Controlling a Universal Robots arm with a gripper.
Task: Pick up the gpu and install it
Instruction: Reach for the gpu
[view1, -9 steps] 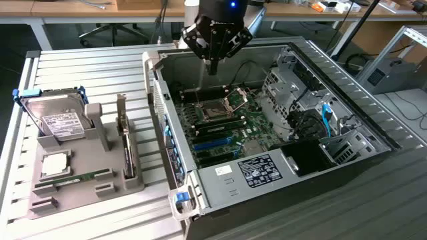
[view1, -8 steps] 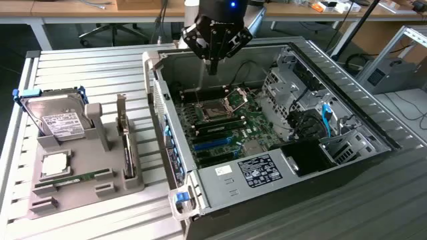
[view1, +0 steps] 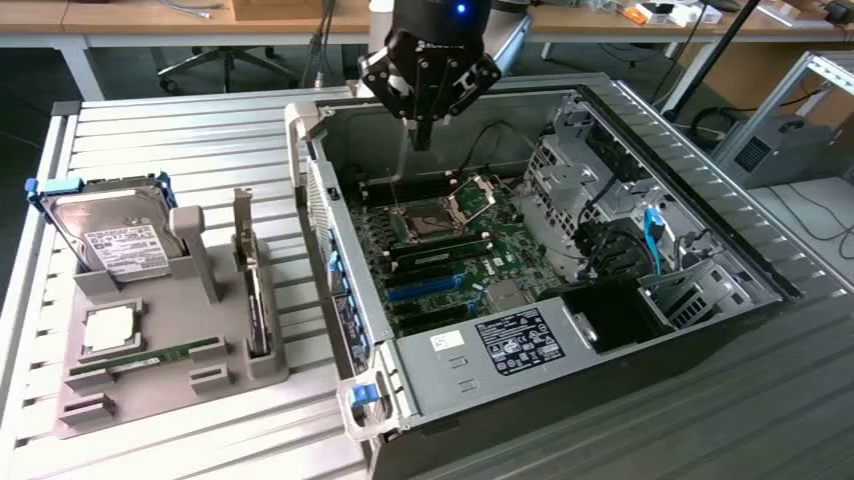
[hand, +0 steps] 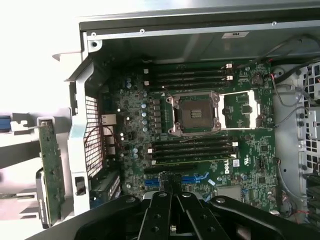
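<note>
The gpu (view1: 248, 280), a thin green-brown card with grey end bracket, its print unreadable, stands edgewise in a grey holder (view1: 134, 390), the jaws clenched empty over the computer case (view1: 534, 362).

The computer case (view1: 400, 112) lies open on top, so the motherboard (view1: 441, 235) is reachable from above, where the closed gripper (view1: 422, 138) hangs over its far end. On the exterior view's right, a drive cage (view1: 587, 165) and black cables (view1: 617, 250) crowd the interior. The side wall (view1: 320, 200) rises between the board and the grey holder (view1: 160, 385). There the gpu (view1: 250, 285) stands upright, just beside a post (view1: 194, 250) and near the hard drive (view1: 118, 235).
</note>
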